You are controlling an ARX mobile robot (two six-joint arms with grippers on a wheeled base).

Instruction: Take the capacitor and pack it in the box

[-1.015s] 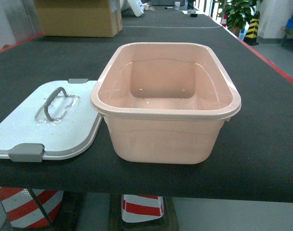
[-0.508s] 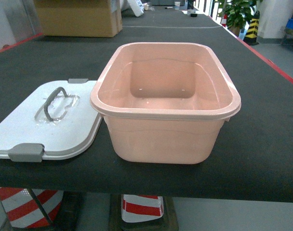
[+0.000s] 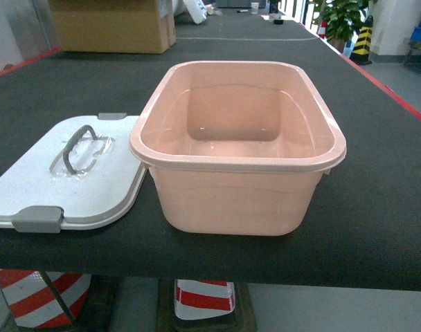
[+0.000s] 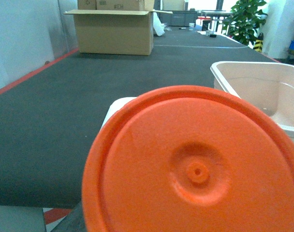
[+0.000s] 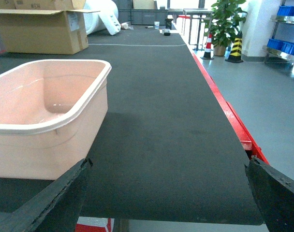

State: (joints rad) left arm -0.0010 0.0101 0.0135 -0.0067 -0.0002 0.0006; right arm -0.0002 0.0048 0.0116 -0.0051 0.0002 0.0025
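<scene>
Head view shows the pink box (image 3: 238, 149) open and empty on the counter (image 3: 383, 207), lid (image 3: 72, 180) beside it, no capacitor visible there; the right end effector (image 5: 166, 193) spread wide, the left holding the orange capacitor (image 4: 195, 169), so picking is already under way.

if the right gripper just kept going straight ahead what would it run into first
Probably nothing near: the right gripper points along bare black table, with the pink box off to its left. Depth is hard to judge.

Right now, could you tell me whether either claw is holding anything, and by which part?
Right claw is open and empty. The left claw is holding the orange capacitor, its round end facing the wrist camera; cannot tell by which part.
</scene>
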